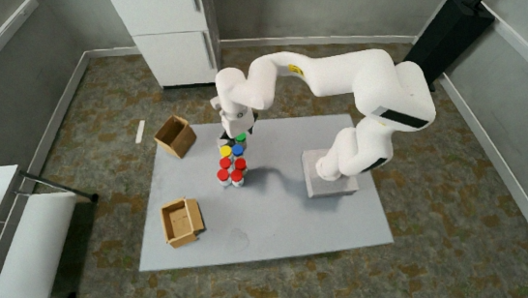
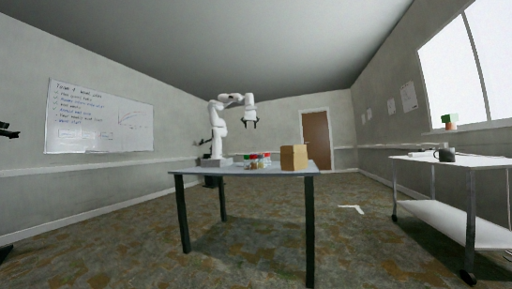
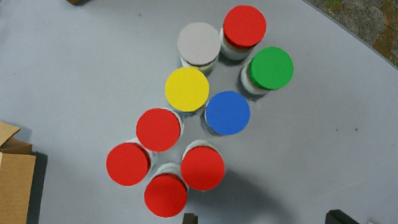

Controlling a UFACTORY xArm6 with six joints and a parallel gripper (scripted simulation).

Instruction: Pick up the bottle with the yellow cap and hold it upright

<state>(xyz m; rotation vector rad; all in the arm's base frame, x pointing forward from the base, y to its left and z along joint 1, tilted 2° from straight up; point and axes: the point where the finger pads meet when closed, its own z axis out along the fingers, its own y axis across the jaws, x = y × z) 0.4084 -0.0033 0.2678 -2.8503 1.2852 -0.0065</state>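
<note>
The bottle with the yellow cap stands upright in the middle of a tight cluster of bottles on the grey table. It also shows in the top view. Around it stand a grey-capped bottle, a blue-capped bottle, a green-capped bottle and several red-capped bottles. My gripper is open and empty, high above the far end of the cluster. Its fingertips show only at the bottom edge of the wrist view.
Two open cardboard boxes sit on the table: one tilted at the far left, one at the near left. The arm's base block stands to the right of the bottles. A white cabinet stands behind the table.
</note>
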